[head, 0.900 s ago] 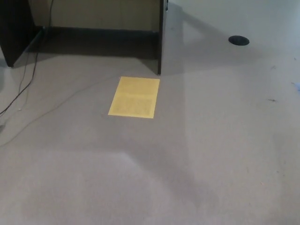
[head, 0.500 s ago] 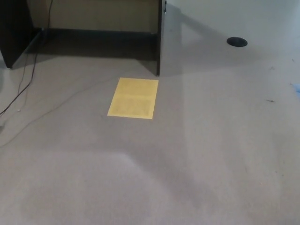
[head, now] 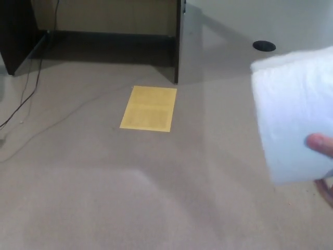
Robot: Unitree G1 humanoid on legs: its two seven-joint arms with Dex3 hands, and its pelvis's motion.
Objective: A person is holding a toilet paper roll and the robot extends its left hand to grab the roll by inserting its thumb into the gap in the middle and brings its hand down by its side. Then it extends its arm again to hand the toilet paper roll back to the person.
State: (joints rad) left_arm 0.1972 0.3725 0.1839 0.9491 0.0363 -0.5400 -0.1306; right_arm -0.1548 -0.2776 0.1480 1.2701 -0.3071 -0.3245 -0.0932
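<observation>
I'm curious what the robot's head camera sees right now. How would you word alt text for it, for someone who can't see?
A white toilet paper roll fills the right edge, held by a person's fingertip. Beyond it is grey carpet with a yellow sheet lying flat, a dark desk panel and a cable. Neither robot hand shows.

One toilet paper roll (head: 292,112), one fingertip (head: 319,144) at three o'clock — one yellow sheet (head: 149,108), one black disc (head: 264,46), two cables (head: 28,99).
</observation>
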